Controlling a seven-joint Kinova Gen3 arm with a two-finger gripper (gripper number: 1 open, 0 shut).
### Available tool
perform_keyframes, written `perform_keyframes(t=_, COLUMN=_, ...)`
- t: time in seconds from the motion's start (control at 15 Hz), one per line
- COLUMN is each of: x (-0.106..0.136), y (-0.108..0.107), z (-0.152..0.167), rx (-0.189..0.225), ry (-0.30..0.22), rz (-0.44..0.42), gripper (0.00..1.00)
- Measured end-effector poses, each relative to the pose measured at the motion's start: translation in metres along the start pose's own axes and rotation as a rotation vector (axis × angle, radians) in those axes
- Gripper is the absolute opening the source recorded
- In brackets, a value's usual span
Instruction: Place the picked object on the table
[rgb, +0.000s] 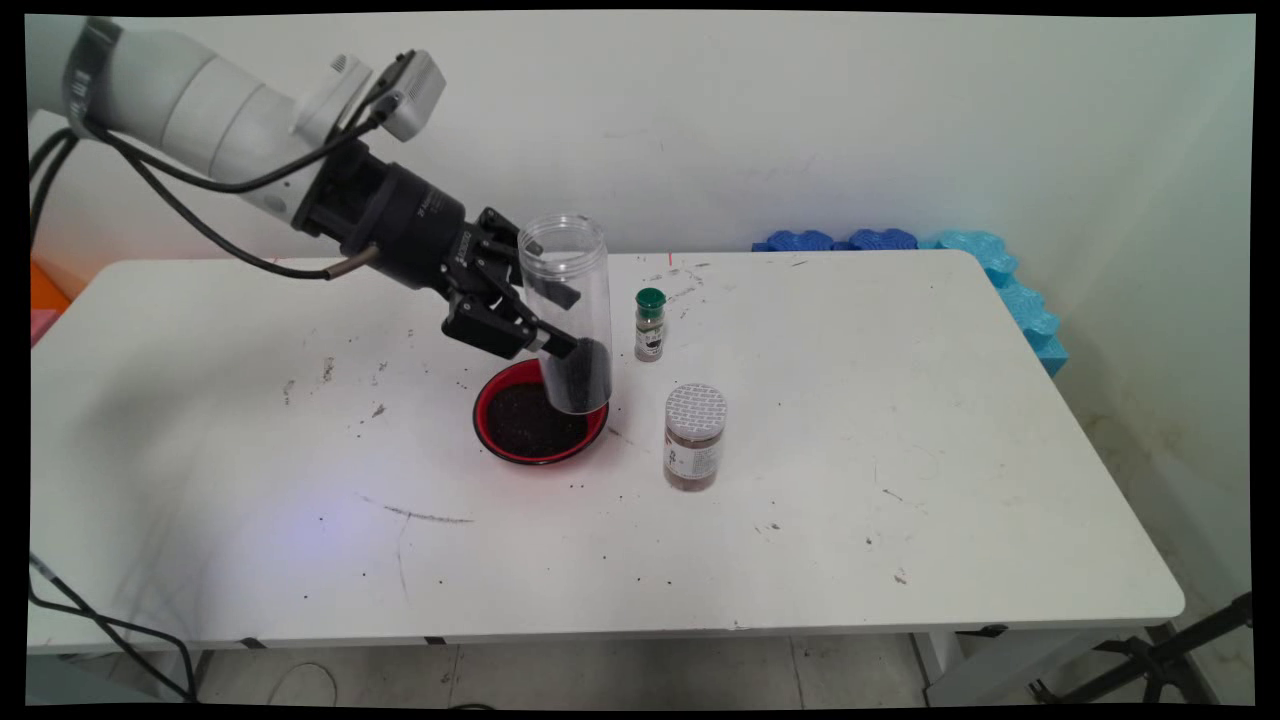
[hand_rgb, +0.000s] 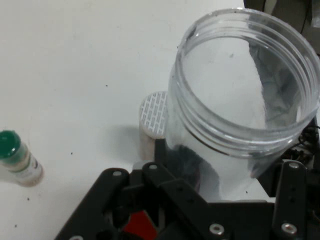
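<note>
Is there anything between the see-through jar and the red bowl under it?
Nothing visible. The gripper holds the clear jar right over the red bowl's far edge. The green-capped bottle and the silver-lidded jar stand off to the side.

Your arm (rgb: 200, 110) is made of smooth white rounded links, with a dark band ringing the link nearest the upper left corner. A pale grey boxy camera module (rgb: 410, 92) sits on top of the wrist. Black cables (rgb: 180, 195) run along the underside of the white links, and one ends in a silvery plug at the black wrist section. That section is a matte black cylinder (rgb: 415, 225) bearing small pale lettering you cannot read. Beyond it you see the black two-finger gripper (rgb: 535, 315), built of angular linkage bars (hand_rgb: 165, 192). Silver screw heads (hand_rgb: 216, 229) dot those bars in the hand view.
</note>
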Motion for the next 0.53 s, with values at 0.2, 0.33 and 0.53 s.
perform_keyframes(t=0.2, x=0.007, y=0.005, z=-0.005, rx=0.010, ry=0.008, rz=0.009, gripper=0.00)
perform_keyframes(t=0.33, x=0.010, y=0.008, z=-0.007, rx=0.013, ry=0.011, rz=0.012, gripper=0.00)
perform_keyframes(t=0.53, x=0.013, y=0.011, z=-0.009, rx=0.014, ry=0.015, rz=0.015, gripper=0.00)
